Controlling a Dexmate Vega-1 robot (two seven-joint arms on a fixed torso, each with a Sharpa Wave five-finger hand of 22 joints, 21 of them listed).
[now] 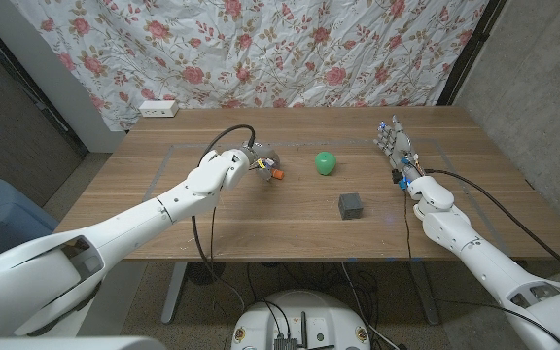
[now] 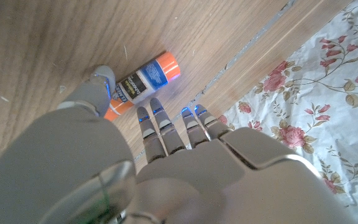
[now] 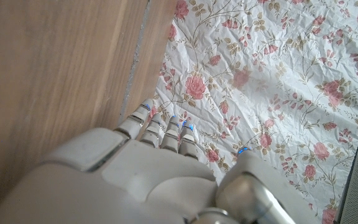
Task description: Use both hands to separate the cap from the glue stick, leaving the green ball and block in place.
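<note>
My left wrist view is showing the orange-capped glue stick [image 2: 140,84] lying on the wooden table [image 1: 290,219] beneath my spread, empty left hand [image 1: 251,160]. My right hand [image 1: 398,151] is standing open, well apart, beyond the round green ball [image 1: 327,162] and dark grey block [image 1: 351,205].

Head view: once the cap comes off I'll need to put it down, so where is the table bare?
The wooden table is bare along its near edge and left side, and between the dark grey block and the right hand. Crowded: the middle, where the left hand hovers over the orange-capped glue stick beside the green ball.
</note>
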